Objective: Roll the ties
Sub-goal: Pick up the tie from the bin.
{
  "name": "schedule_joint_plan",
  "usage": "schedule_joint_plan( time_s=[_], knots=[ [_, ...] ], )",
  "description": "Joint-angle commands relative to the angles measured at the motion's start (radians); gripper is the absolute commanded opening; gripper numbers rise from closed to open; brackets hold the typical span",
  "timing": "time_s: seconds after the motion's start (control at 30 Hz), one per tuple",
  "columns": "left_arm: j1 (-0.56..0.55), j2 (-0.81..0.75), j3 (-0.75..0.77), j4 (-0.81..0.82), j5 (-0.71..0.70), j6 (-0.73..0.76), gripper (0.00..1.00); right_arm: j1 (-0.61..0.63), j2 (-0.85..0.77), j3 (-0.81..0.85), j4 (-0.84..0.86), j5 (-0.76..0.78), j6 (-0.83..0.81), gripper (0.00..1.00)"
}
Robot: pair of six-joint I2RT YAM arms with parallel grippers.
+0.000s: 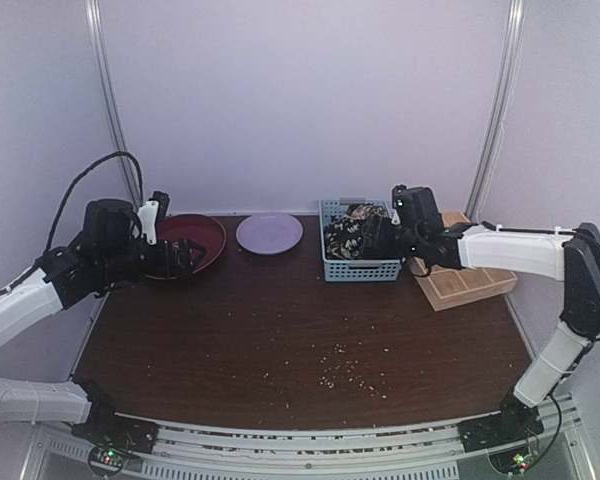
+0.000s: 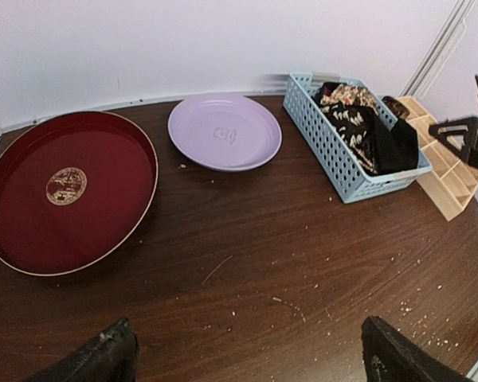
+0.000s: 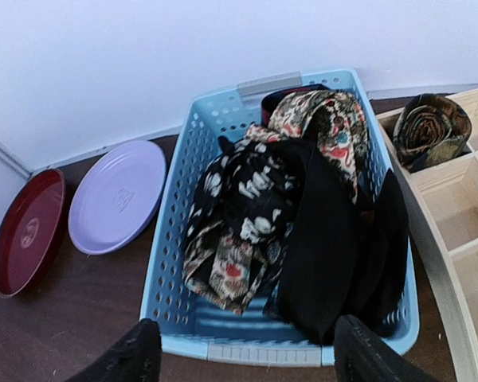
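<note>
Right end effector [image 3: 247,356] hangs with jaws spread and empty over the near rim of the blue basket [image 3: 171,239]. The ties [image 3: 259,215] lie heaped inside it, just ahead and below. They look light, limp and tangled, so a pinch on the raised floral fold nearest the fingers seems best, lifted slowly lest neighbours drag along. Left end effector [image 2: 247,362] is likewise wide open and holds nothing, with the basket ahead to its right.

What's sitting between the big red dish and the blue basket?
A lilac plate lies between the red dish and the blue basket, clearest in the left wrist view.
</note>
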Motion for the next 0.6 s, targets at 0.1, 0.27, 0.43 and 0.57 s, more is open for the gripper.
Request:
schedule_joint_plan(
  time_s=[0.1, 0.27, 0.43, 0.57],
  knots=[
    [0.007, -0.012, 0.018, -0.129, -0.027, 0.107, 0.98, -0.002, 0.313, 0.348, -0.097, 0.205, -0.182, 0.58],
    [0.007, -0.049, -0.001, -0.119, -0.027, 0.114, 0.98, -0.002, 0.551, 0.595, -0.169, 0.211, -0.273, 0.47],
    [0.008, -0.058, -0.003, -0.119, -0.029, 0.127, 0.98, -0.002, 0.708, 0.767, -0.195, 0.254, -0.371, 0.51],
    [0.007, -0.062, 0.002, -0.121, -0.043, 0.131, 0.98, -0.008, 0.795, 0.865, -0.198, 0.286, -0.443, 0.5]
  ],
)
